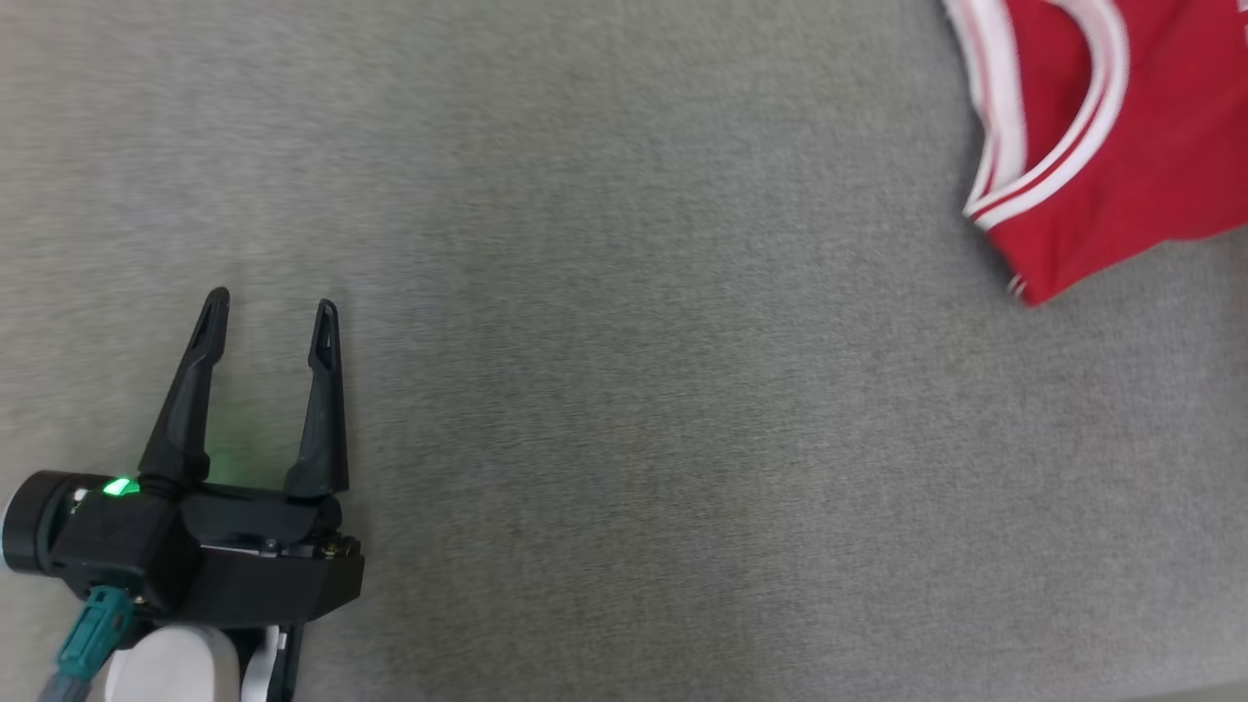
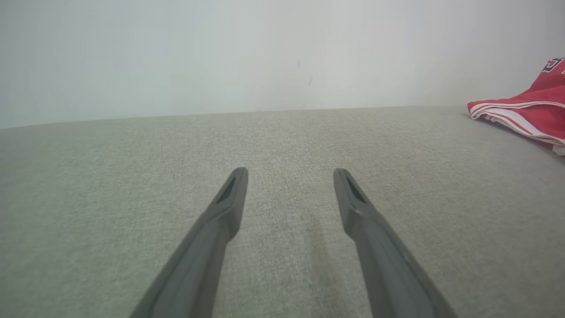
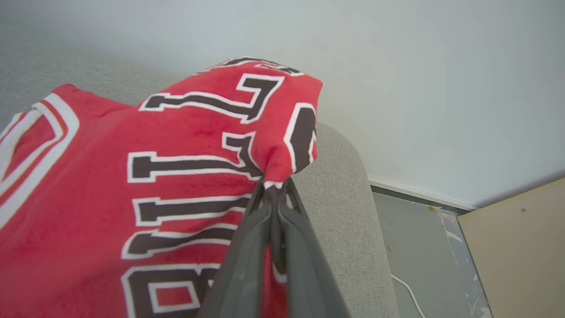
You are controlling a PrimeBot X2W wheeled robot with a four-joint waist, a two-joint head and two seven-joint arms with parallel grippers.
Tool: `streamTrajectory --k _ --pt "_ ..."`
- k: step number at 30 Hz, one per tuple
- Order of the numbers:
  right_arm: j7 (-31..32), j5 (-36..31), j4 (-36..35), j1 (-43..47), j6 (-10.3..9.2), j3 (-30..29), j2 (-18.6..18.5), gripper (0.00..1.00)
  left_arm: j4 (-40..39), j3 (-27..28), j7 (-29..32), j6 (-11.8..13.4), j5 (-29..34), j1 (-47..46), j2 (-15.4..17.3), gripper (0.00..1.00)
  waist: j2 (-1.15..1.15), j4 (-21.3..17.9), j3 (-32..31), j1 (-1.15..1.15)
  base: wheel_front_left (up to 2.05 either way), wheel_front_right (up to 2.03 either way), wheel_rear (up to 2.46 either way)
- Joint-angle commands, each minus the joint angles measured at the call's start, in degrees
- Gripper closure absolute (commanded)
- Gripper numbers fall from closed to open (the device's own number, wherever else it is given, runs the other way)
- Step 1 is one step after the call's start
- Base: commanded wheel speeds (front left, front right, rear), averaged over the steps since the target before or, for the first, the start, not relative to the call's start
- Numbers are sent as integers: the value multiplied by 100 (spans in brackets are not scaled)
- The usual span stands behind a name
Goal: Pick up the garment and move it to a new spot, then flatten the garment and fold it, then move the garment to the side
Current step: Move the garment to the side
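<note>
Garment [image 3: 88, 185], red with white trim, pinched between the closed fingers of the right gripper [image 3: 274, 187].
Well apart, the left gripper [image 1: 270, 310] sits over grey upholstery [image 1: 624, 439], fingers spread, empty.

Garment [image 1: 1150, 146] well right of left gripper [image 1: 273, 300]

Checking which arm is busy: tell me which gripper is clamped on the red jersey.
The right gripper: it is shut on a pinched fold of the red jersey. The left gripper stands open over grey upholstery, apart from the jersey.
</note>
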Motion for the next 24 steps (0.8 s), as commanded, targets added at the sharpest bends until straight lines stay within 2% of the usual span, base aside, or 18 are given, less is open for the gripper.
streamTrajectory --k 1,7,13,14,15,16,24 --pt "28 -8 7 -134 -16 11 -74 100 -60 -1 -1 -20 35 -79 55 0 -1 -296 309 -1 0 0 0" --pt "236 -212 213 -695 -16 188 -329 100 -262 2 0 -26 27 40 103 0 -1 -301 393 -1 0 0 0" --pt "437 -410 638 -1188 -16 379 -283 100 -293 -17 0 -27 26 60 91 0 -1 -240 431 -1 0 0 0" --pt "425 -482 700 -1246 -16 426 -264 71 -297 -19 0 -16 21 59 86 0 -1 -230 431 -1 0 0 0" --pt "379 -530 758 -1302 -16 465 -265 55 -303 -31 0 -17 19 56 77 0 -1 -216 432 -1 0 0 0" --pt "359 -549 827 -1349 -16 490 -258 0 -303 -41 0 -17 16 54 68 0 -1 -200 427 -1 0 0 0" --pt "-24 -650 1083 -1522 -16 649 -157 0 -232 34 0 -18 -42 123 38 0 -1 -197 312 -1 0 0 0"
